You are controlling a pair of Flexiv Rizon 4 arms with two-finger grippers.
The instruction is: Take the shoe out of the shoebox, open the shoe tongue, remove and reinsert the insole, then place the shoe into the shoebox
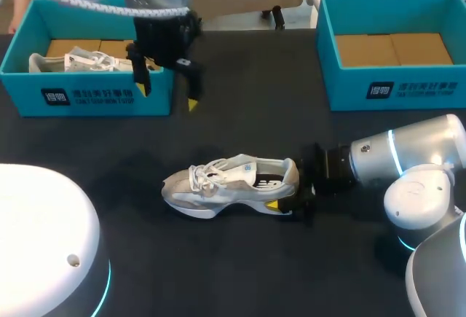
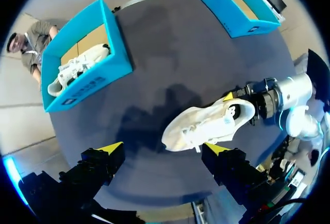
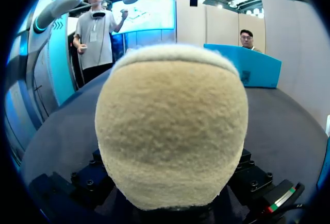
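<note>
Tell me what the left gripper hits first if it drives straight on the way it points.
Probably the bare table, just beside the toe of the white shoe. The left gripper is open and aims down there; depth is unclear, so a finger might clip the toe.

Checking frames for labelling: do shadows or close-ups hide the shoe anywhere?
Head view: shoe clearly lit, no glare. Left wrist view: dark shadow on the table beside the shoe, not over it. Right wrist view: its heel fills the frame.

White shoe [image 2: 205,125] on table [image 2: 170,44], gripped by right end effector [image 2: 239,109]
</note>
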